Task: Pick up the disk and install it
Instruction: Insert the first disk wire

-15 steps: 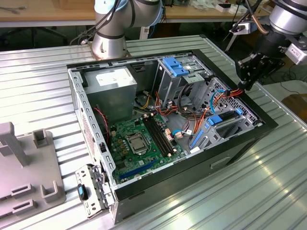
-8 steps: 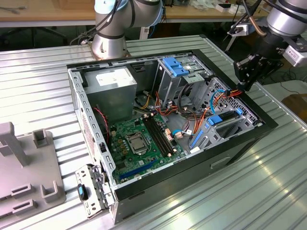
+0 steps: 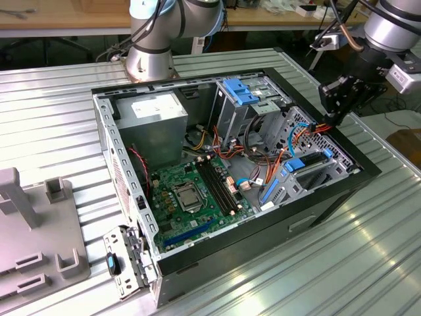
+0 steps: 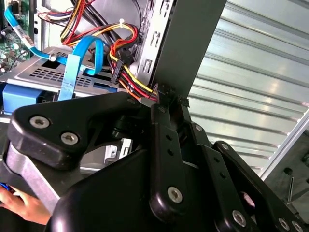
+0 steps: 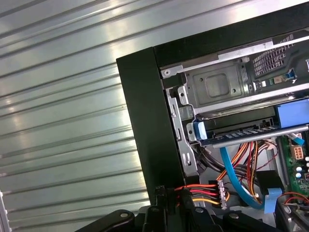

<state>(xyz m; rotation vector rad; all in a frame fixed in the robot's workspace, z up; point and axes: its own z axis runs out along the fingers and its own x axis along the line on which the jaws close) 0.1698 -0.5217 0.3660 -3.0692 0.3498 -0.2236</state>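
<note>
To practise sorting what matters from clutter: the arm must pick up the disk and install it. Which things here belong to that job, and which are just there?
Belongs to the job:
disk in blue rails
end effector
open computer case

Just there:
grey power supply box
light-blue latch plate
motherboard
grey fixture

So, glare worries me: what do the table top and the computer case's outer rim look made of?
Table top: ribbed bare metal, probably aluminium; bright streaky reflections. Case rim: matt black, likely painted sheet metal; hardly any shine.
</note>
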